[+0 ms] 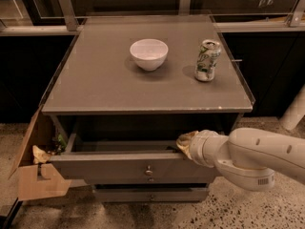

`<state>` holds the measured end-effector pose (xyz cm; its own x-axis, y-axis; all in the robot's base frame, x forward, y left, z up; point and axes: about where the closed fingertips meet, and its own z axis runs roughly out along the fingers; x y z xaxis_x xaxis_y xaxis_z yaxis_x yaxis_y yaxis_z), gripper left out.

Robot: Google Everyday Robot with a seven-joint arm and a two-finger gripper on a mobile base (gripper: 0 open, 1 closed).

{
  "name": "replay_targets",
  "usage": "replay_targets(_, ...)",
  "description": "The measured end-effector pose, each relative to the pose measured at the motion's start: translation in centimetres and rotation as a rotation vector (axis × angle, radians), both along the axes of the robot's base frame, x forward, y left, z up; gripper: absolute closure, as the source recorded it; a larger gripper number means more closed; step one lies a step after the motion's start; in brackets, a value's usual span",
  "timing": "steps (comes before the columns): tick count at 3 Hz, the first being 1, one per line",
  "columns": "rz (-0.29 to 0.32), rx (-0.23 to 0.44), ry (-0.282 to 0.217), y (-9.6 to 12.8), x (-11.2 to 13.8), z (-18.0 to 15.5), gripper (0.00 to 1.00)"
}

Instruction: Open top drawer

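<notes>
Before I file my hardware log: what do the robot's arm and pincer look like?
The arm: smooth, rounded white casing with small dark dots and a barcode sticker underneath. The pincer: tan-yellowish tip, at the right upper edge of the top drawer.
</notes>
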<state>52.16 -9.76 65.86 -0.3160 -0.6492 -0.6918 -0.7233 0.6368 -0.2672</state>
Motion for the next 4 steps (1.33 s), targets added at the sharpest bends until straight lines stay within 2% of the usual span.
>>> replay_targets(2,-0.013,-0.037,0.004,-0.4,0.3,-0.4,1.00)
replay_targets(4,-0.003,-0.056,0.044,-0.6,-0.5,-1.7,1.00)
